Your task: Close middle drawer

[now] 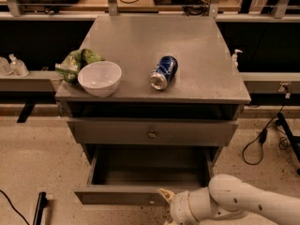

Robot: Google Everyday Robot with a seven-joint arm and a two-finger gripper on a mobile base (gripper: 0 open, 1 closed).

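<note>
The middle drawer (117, 195) is dark grey and stands pulled far out of the cabinet. Its deep box is empty and its small knob (151, 202) sits low on the front. My gripper (165, 208) is at the bottom edge of the camera view, right in front of the drawer front, just right of the knob. It is open and empty. Its upper fingertip (163, 192) lies against or just before the front's top edge. The lower finger is mostly cut off by the frame. The upper drawer front (152, 133) is above, nearly shut.
The cabinet top (197, 55) holds a white bowl (99, 77), a green bag (75, 62) and a blue can (163, 72) lying on its side. Cables (262, 139) lie on the floor at the right. A dark bar (40, 207) lies at the lower left.
</note>
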